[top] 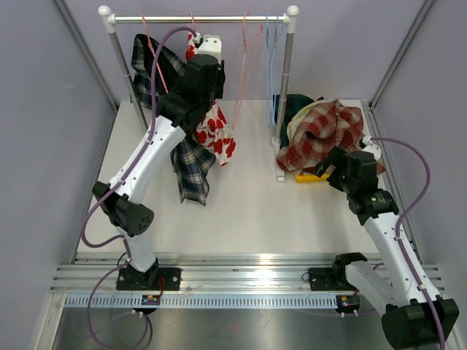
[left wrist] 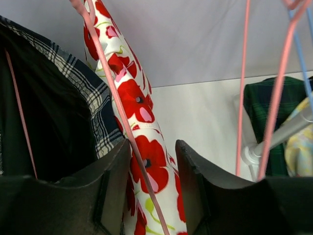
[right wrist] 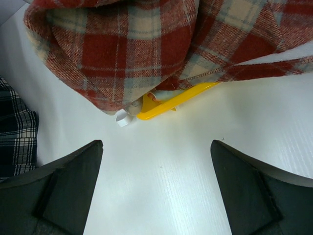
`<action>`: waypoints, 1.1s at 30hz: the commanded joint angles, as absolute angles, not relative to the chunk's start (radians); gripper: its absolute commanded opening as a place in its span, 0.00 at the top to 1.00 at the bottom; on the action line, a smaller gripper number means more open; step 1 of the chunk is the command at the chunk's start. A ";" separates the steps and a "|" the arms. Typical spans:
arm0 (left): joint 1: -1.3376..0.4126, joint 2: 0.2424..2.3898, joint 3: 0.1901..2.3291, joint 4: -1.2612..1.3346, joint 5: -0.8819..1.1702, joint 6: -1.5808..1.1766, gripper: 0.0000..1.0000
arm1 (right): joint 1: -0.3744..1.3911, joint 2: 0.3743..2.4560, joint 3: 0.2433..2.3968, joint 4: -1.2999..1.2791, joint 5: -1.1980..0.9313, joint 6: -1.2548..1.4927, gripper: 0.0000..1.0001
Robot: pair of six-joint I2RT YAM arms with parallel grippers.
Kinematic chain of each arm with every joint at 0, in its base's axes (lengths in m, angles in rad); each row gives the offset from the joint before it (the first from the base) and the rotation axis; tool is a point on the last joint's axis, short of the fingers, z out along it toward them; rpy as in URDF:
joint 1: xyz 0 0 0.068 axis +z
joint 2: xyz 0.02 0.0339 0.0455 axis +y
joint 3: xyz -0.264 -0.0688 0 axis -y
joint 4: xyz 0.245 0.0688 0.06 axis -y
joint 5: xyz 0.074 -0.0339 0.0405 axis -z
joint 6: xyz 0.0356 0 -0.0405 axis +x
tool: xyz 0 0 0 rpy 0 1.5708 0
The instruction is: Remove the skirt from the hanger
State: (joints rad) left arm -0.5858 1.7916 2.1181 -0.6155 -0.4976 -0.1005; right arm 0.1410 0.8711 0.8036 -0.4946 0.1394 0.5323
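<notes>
A white skirt with red poppies (top: 217, 133) hangs on a pink wire hanger (left wrist: 105, 73) from the rail (top: 219, 18) at the back left. My left gripper (top: 198, 60) is raised to the rail. In the left wrist view its two jaws (left wrist: 153, 147) sit either side of the folded skirt (left wrist: 146, 169) and the hanger wire, with the fabric filling the narrow gap. My right gripper (top: 332, 164) is open and empty, well above the table (right wrist: 156, 152), just short of a yellow hanger (right wrist: 171, 100).
A dark plaid garment (top: 191, 164) hangs left of the skirt. Empty pink (top: 244, 65) and blue hangers (top: 271, 65) hang on the right. A pile with a red plaid garment (top: 325, 135) and a green one (top: 295, 106) lies by the right rail post (top: 283, 109).
</notes>
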 commanded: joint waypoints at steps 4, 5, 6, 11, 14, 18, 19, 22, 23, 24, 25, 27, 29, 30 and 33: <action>-0.566 1.864 2.235 -0.620 -0.497 -0.097 0.67 | 0.141 0.822 0.795 -0.529 0.158 0.508 0.01; -0.566 1.864 2.232 -0.617 -0.497 -0.098 0.76 | 0.138 0.821 0.796 -0.531 0.153 0.509 0.01; -0.566 1.864 2.230 -0.614 -0.495 -0.100 0.85 | 0.138 0.819 0.799 -0.532 0.150 0.509 0.01; -0.566 1.822 2.220 -0.620 -0.492 -0.107 1.00 | 0.138 0.796 0.824 -0.497 0.024 0.493 0.01; -0.568 1.773 2.226 -0.627 -0.474 -0.107 1.00 | 0.138 0.736 0.841 -0.428 -0.079 0.483 0.01; -0.574 1.697 2.258 -0.644 -0.419 -0.144 1.00 | 0.158 0.716 0.961 -0.439 -0.111 0.492 0.01; -0.580 1.684 2.263 -0.643 -0.417 -0.152 1.00 | 0.169 0.738 0.992 -0.454 -0.106 0.489 0.00; -0.612 1.655 2.310 -0.657 -0.422 -0.155 1.00 | 0.263 0.785 1.103 -0.498 -0.046 0.482 0.00; -0.629 1.655 2.322 -0.661 -0.426 -0.155 1.00 | 0.312 0.798 1.130 -0.514 -0.011 0.474 0.01; -0.638 1.654 2.333 -0.667 -0.434 -0.153 1.00 | 0.362 0.814 1.191 -0.526 0.103 0.465 0.00; -0.650 1.654 2.348 -0.669 -0.437 -0.153 1.00 | 0.477 0.865 1.233 -0.570 0.167 0.456 0.01; -0.660 1.649 2.350 -0.670 -0.442 -0.158 1.00 | 0.607 0.937 1.377 -0.633 0.392 0.427 0.01; -0.670 1.644 2.336 -0.669 -0.445 -0.169 1.00 | 0.845 1.052 1.461 -0.705 0.652 0.394 0.01; -0.673 1.637 2.330 -0.667 -0.448 -0.172 1.00 | 0.930 1.121 1.527 -0.718 0.731 0.388 0.00; -0.684 1.623 2.300 -0.657 -0.457 -0.173 1.00 | 1.113 1.225 1.607 -0.707 0.854 0.368 0.01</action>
